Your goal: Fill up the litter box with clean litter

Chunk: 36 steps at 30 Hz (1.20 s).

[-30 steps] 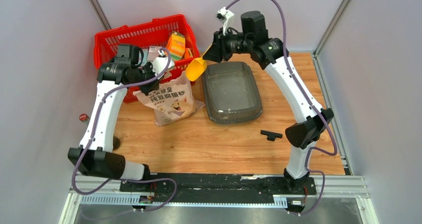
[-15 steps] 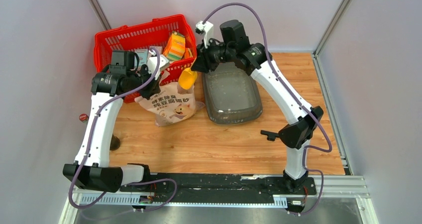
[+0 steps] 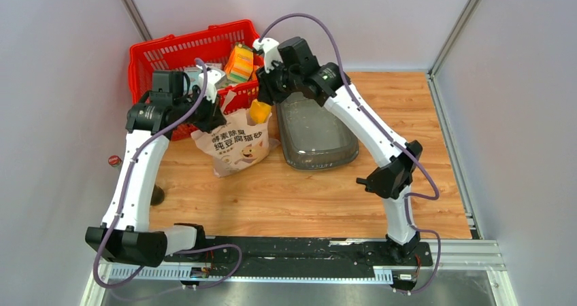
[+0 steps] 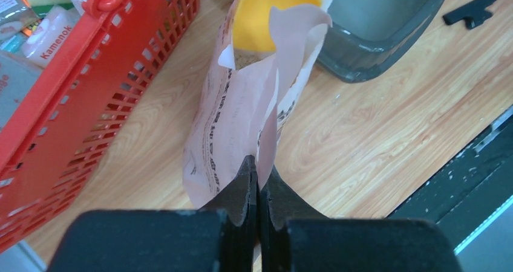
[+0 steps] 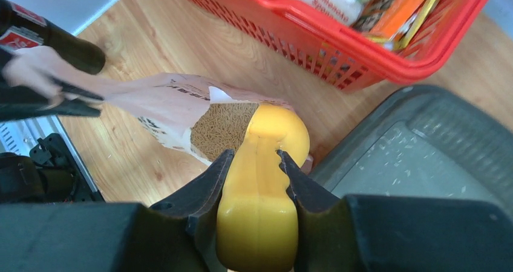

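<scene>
wooden table (image 3: 306,190): litter box (image 5: 423,157) beside right gripper (image 5: 254,157) holding scoop (image 5: 257,223) in bag (image 5: 163,103)

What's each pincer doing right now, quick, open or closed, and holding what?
Left pincer: closed, pinching the paper bag by its top edge.
Right pincer: closed on the yellow scoop by its handle.

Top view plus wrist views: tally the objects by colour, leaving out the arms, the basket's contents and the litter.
Red: 1, basket
Beige: 1, bag
Yellow: 1, scoop
Grey: 1, litter box
Black: 1, T-shaped part
Dark brown: 1, bottle
Total: 6
</scene>
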Tool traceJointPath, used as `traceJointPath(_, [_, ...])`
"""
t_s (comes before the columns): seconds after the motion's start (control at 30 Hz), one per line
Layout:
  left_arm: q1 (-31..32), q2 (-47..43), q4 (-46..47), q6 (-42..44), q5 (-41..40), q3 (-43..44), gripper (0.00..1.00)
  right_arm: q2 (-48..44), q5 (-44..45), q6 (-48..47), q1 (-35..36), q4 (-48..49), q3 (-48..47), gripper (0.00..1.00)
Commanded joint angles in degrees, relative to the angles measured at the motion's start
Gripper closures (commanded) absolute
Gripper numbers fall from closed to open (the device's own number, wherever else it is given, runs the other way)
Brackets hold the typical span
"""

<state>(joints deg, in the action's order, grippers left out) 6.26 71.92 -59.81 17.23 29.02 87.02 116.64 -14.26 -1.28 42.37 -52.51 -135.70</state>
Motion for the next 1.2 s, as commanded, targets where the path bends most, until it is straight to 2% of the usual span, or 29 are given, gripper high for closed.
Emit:
traceJointPath(0.0, [1.12, -7.32, 15.94, -9.57, 7.37, -1.85, 1.00, 2.28, 7.05, 5.23, 2.18, -1.36, -0.19, 1.00])
traceJointPath(0.13, [1.38, -7.85, 20.69, -11.70, 7.20, -3.61, 1.00, 2.54, 11.78, 4.88, 4.47, -1.81, 2.54, 1.00])
traceJointPath(0.37, [1.38, -9.34, 23.42, -10.99, 6.49, -6.69, 1.00, 5.35, 18.47, 3.74, 5.27, -1.45, 4.30, 1.00])
traceJointPath(0.53, [1.38, -9.78, 23.77, -10.47, 6.49, -7.22, 1.00, 7.80, 17.52, 4.44, 5.00, -1.01, 8.87, 1.00])
traceJointPath(0.7, [1.65, -10.05, 23.60, -9.24, 5.88, -7.66, 1.00, 10.53, 7.95, 8.74, 2.99, -2.76, 10.45, 1.00])
traceJointPath(0.73, [1.74, -10.05, 23.34, -8.63, 5.70, -7.66, 1.00, 10.71, 4.02, 10.49, 2.55, -2.68, 12.02, 1.00])
traceJointPath(0.83, [2.26, -9.70, 22.81, -6.87, 5.35, -7.75, 1.00, 10.54, 0.48, 12.70, 2.02, -2.34, 15.02, 1.00])
traceJointPath(0.97, [3.75, -8.82, 21.93, -4.58, 5.35, -8.27, 1.00, 10.45, -9.28, 18.40, 1.40, 0.21, 19.06, 1.00])
traceJointPath(1.17, [4.90, -8.81, 21.67, -4.14, 5.17, -9.85, 1.00, 13.43, -22.72, 26.41, -0.79, 6.18, 16.96, 1.00])
